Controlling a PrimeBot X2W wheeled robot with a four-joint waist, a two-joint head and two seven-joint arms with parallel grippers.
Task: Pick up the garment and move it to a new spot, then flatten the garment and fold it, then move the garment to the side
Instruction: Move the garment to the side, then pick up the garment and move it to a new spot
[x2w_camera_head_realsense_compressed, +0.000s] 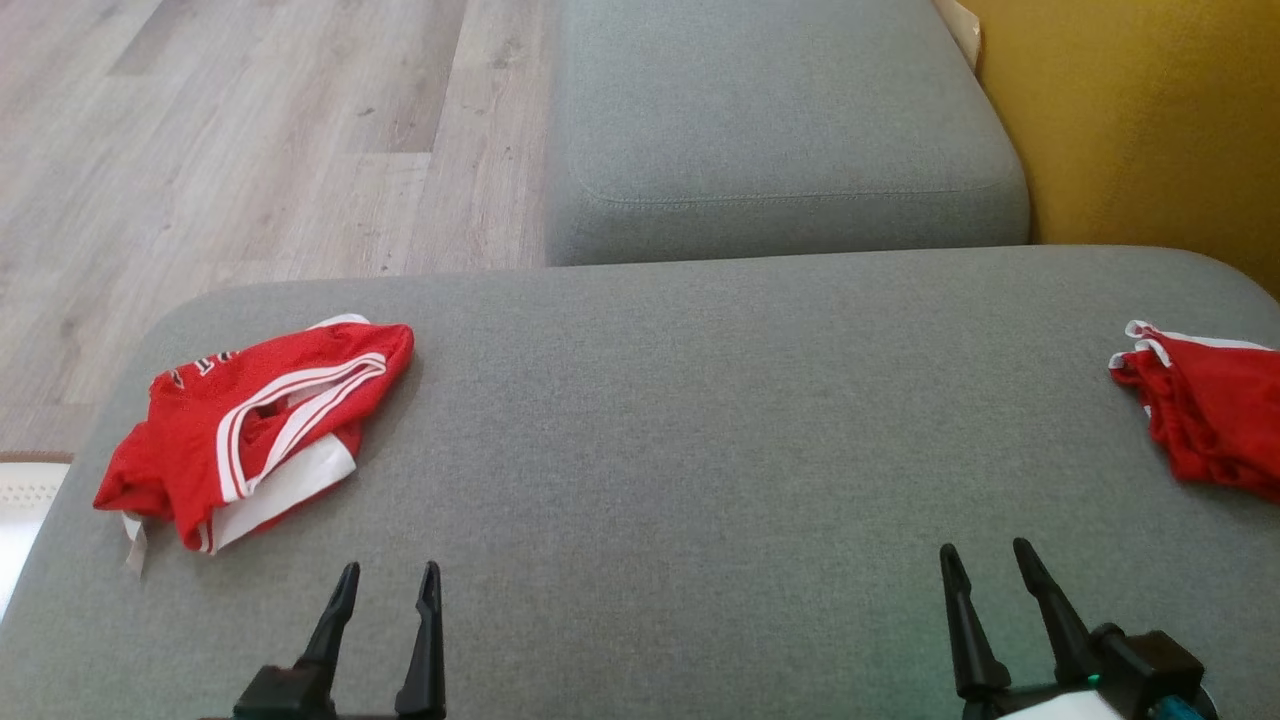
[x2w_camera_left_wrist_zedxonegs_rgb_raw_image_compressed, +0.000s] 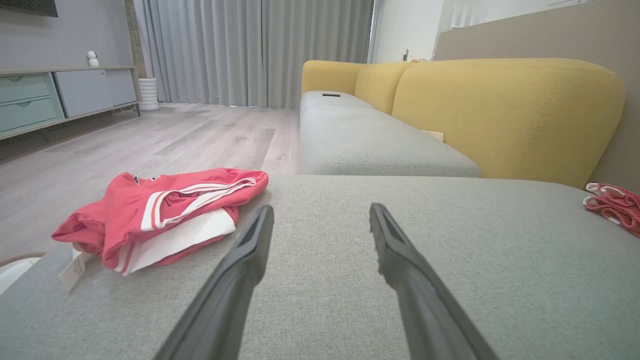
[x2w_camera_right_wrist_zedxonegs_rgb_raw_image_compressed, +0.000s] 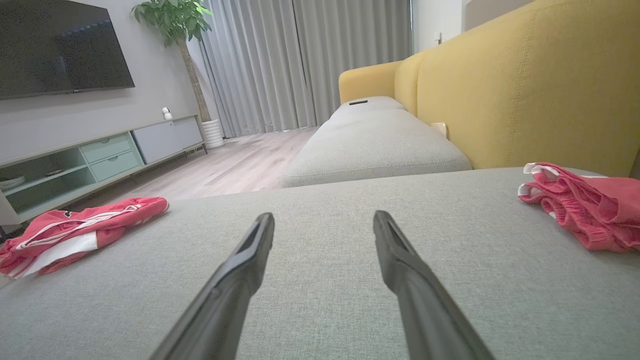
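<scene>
Two red garments with white trim lie on the grey sofa cushion (x2w_camera_head_realsense_compressed: 700, 420). One garment (x2w_camera_head_realsense_compressed: 255, 430) is bunched at the left, with a white tag at its near corner; it also shows in the left wrist view (x2w_camera_left_wrist_zedxonegs_rgb_raw_image_compressed: 165, 215) and the right wrist view (x2w_camera_right_wrist_zedxonegs_rgb_raw_image_compressed: 75, 232). The other garment (x2w_camera_head_realsense_compressed: 1205, 405) is crumpled at the right edge, seen too at the side of each wrist view (x2w_camera_left_wrist_zedxonegs_rgb_raw_image_compressed: 615, 205) (x2w_camera_right_wrist_zedxonegs_rgb_raw_image_compressed: 585, 202). My left gripper (x2w_camera_head_realsense_compressed: 388, 575) stands open over the near edge, just right of the left garment. My right gripper (x2w_camera_head_realsense_compressed: 985, 555) is open and empty, left of the right garment.
A second grey seat cushion (x2w_camera_head_realsense_compressed: 780, 130) extends away at the back, with the yellow backrest (x2w_camera_head_realsense_compressed: 1140, 120) on the right. Wooden floor (x2w_camera_head_realsense_compressed: 230, 140) lies beyond the cushion's left side. A TV cabinet (x2w_camera_right_wrist_zedxonegs_rgb_raw_image_compressed: 95, 155) and curtains (x2w_camera_right_wrist_zedxonegs_rgb_raw_image_compressed: 300, 60) stand across the room.
</scene>
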